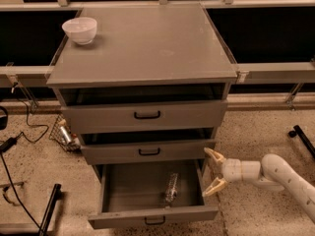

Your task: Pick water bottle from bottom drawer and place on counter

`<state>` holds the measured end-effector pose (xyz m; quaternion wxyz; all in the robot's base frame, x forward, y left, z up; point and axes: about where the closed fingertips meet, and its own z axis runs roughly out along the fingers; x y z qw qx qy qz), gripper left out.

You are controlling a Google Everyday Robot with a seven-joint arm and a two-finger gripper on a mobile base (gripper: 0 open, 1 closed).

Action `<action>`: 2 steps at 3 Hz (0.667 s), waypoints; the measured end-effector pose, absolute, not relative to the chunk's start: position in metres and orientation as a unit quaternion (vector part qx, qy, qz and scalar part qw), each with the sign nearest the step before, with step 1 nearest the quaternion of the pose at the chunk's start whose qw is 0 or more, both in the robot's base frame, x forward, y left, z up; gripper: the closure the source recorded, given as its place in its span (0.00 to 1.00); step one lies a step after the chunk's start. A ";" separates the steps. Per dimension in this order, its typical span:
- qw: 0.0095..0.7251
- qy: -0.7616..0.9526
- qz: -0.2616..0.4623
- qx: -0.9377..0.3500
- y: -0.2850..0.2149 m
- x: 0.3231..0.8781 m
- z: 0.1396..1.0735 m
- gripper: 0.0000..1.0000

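Observation:
The water bottle [171,187] is clear and crinkled and lies lengthwise on the floor of the bottom drawer [123,215], right of its middle. That drawer is pulled out wide, its black handle at the front. My gripper [214,172] is open at the drawer's right wall, about level with its top edge, fingers spread one above the other and pointing left. It holds nothing and is a short way right of the bottle. The counter [147,43] is the flat grey top of the cabinet above.
A white bowl [79,30] sits on the counter's back left corner. The two upper drawers [147,115] are slightly open. Cables and a small wire basket [64,134] lie on the speckled floor at the left. A black stand leg [301,137] is at the far right.

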<state>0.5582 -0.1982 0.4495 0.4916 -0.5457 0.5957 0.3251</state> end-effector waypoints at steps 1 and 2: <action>0.528 0.568 0.304 -0.553 -0.196 0.557 0.453 0.00; 0.565 0.538 0.275 -0.562 -0.198 0.555 0.458 0.00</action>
